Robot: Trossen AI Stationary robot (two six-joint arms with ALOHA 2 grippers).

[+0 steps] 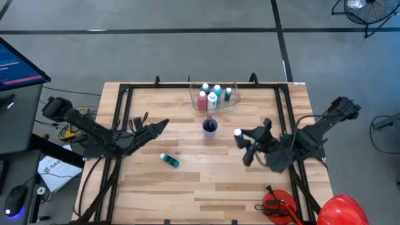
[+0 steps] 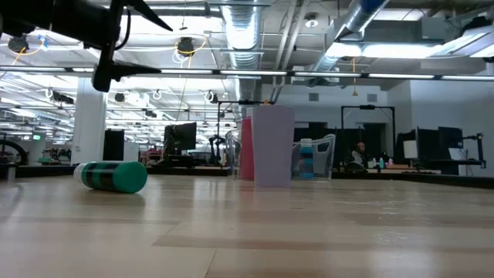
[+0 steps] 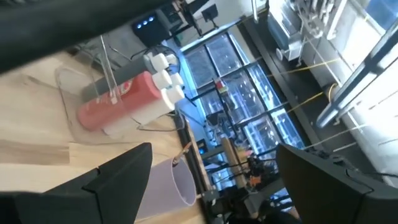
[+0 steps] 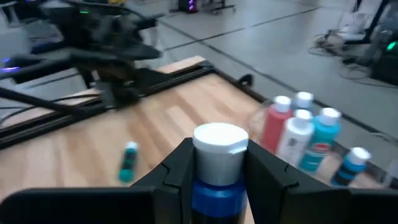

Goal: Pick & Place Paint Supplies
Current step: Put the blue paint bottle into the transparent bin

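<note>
Clamped in your right gripper (image 4: 217,180), the blue bottle (image 4: 217,186) rides upright; carry it toward the clear tub (image 1: 214,105) at ten o'clock, clearing the cup (image 1: 209,127); left gripper (image 1: 161,125) waits wide open

Bare wooden tabletop (image 1: 206,187) spans the near half, passable except where a teal white-capped bottle (image 1: 169,160) and a round red thing with a black cord lie. Farther back, a small blue-purple cup (image 1: 209,127) stands just before the clear plastic tub (image 1: 232,104), crowded with upright bottles.
</note>
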